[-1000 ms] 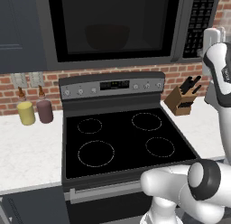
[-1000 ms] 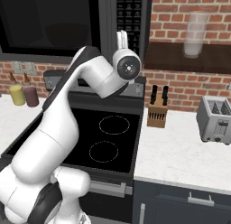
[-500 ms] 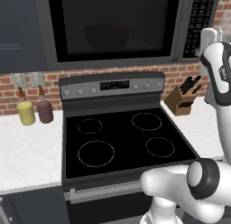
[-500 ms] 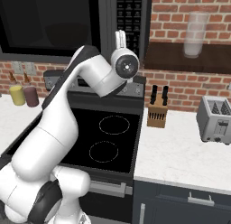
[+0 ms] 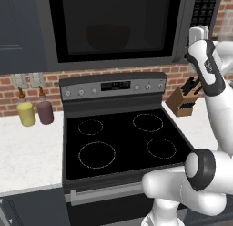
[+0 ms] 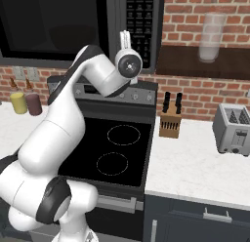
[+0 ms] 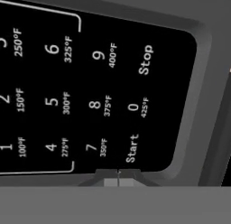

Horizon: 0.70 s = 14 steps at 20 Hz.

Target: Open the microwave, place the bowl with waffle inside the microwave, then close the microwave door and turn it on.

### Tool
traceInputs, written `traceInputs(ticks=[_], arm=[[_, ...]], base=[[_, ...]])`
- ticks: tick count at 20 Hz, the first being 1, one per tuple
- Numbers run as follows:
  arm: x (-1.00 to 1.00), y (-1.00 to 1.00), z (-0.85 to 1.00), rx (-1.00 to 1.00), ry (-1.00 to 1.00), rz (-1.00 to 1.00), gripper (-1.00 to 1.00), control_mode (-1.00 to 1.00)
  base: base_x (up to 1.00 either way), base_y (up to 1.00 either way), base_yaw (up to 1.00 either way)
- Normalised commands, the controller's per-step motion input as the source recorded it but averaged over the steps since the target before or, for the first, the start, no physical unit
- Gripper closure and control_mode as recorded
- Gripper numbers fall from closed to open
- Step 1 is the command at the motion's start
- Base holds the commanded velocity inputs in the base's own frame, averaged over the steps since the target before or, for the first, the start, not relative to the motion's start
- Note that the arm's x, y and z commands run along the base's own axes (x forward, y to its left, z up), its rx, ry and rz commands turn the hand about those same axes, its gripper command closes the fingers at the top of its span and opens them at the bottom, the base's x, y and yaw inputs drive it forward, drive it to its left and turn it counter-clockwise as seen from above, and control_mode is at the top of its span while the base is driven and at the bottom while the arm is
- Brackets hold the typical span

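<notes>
With its two fingers pressed flat together so that no gap shows between them, the tool [image 7: 118, 179] holds nothing and sits right at the black keypad [image 7: 90, 92] of the microwave [image 5: 113, 29], its tips just below the word "Start" in the hand view; whether they actually touch the panel cannot be told. In that view the keypad is rolled sideways, with the digits, the "Stop" label and small temperature figures printed in white.

From the right base view the tool [image 6: 126, 39] points up at the keypad strip [image 6: 140, 16] on the right end of the microwave, which hangs above the black stove [image 6: 114, 148]. In the left base view the tool [image 5: 198, 33] stands against the same strip [image 5: 204, 8].

The microwave door [image 5: 116, 27] is closed, and behind its dark glass the bowl [image 5: 108, 37] shows dimly in the middle of the cavity; the waffle cannot be made out through the window.

On the surface to the left of the stove, near the back edge, stand a yellow bottle [image 5: 26, 112] and a dark red bottle [image 5: 44, 110], side by side. On the surface to the right of the stove a knife block [image 6: 171, 122] sits near the stove's edge, and a toaster [image 6: 234, 129] stands well apart from it toward the right edge.
</notes>
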Motion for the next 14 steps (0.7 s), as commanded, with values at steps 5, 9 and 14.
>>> traceInputs(ticks=[5, 9, 14], arm=[[0.75, -0.04, -0.35, 0.0, 0.0, 0.0, 1.0, -1.0], [0.59, -0.17, -0.39, 0.0, 0.0, 0.0, 1.0, -1.0], [0.85, -0.25, -0.46, 0.0, 0.03, 0.02, 1.0, -1.0]], base=[[0.0, 0.0, 0.0], [0.0, 0.0, 0.0], [0.0, 0.0, 0.0]])
